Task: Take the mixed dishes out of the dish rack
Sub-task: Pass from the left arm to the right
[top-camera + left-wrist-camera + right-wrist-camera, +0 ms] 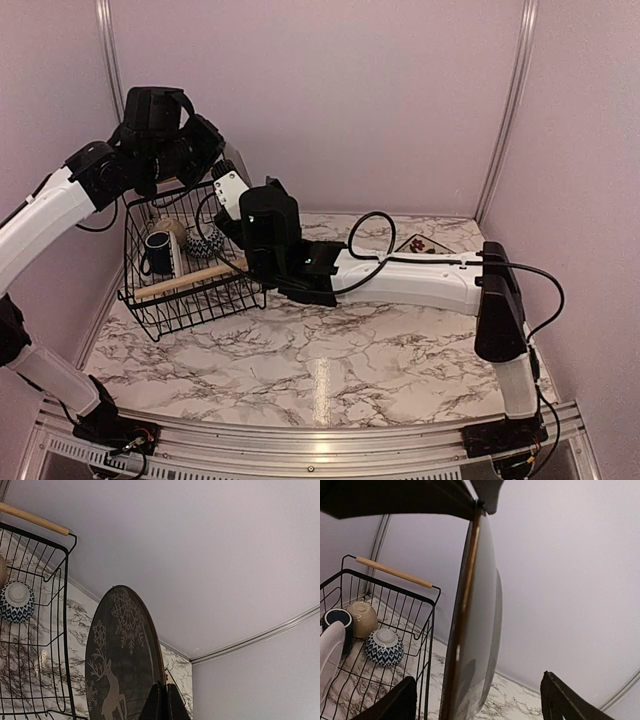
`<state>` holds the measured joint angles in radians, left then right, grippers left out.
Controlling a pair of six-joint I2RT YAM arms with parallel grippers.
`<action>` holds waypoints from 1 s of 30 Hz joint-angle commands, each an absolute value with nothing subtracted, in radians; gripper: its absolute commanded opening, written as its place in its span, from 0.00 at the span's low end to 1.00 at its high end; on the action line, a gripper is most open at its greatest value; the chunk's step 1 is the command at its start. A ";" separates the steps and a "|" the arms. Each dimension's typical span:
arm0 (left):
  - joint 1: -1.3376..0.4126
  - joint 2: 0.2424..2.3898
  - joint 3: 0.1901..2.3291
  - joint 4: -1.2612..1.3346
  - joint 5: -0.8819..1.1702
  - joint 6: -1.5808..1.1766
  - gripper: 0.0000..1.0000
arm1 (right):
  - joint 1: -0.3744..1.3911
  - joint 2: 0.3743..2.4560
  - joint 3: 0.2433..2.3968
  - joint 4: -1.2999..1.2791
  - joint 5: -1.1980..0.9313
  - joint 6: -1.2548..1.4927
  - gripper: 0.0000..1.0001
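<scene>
The dark plate (122, 665) is held on edge just outside the dish rack (394, 572), clamped at its rim by the left pincer (162, 692). The right pincer (479, 677) is spread apart astride it. If the rim were released before a second grip is firm, the plate could be dropped onto the worktop (330, 350). The deer pattern is shown only by the left wrist view and the straddle only by the right. In the top view the plate is partly hidden by the arms.
</scene>
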<state>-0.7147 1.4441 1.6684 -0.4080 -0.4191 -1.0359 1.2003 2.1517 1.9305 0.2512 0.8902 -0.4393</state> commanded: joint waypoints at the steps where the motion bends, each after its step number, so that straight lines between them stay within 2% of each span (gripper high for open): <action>1: -0.721 1.377 1.663 -0.253 -0.447 -1.075 0.00 | 1.203 2.193 2.004 0.363 1.019 -0.577 0.76; 3: -0.721 1.370 1.653 -0.247 -0.445 -1.078 0.00 | 1.203 2.192 2.006 0.360 1.011 -0.567 0.63; 7: -0.722 1.355 1.634 -0.237 -0.447 -1.091 0.00 | 1.203 2.201 2.013 0.369 1.013 -0.574 0.55; 11: -0.724 1.353 1.621 -0.230 -0.448 -1.108 0.00 | 1.203 2.222 2.042 0.390 1.034 -0.605 0.41; 19: -0.726 1.352 1.612 -0.218 -0.428 -1.119 0.00 | 1.185 2.215 2.066 0.405 1.045 -0.608 0.00; 25: -0.727 1.331 1.562 -0.174 -0.436 -1.105 0.00 | 1.173 2.186 2.036 0.471 1.042 -0.645 0.00; 26: -0.726 1.331 1.557 -0.165 -0.435 -1.093 0.04 | 1.171 2.182 2.031 0.498 1.044 -0.671 0.00; 30: -0.727 1.318 1.514 -0.065 -0.395 -1.019 0.31 | 1.165 2.142 1.984 0.647 1.048 -0.763 0.00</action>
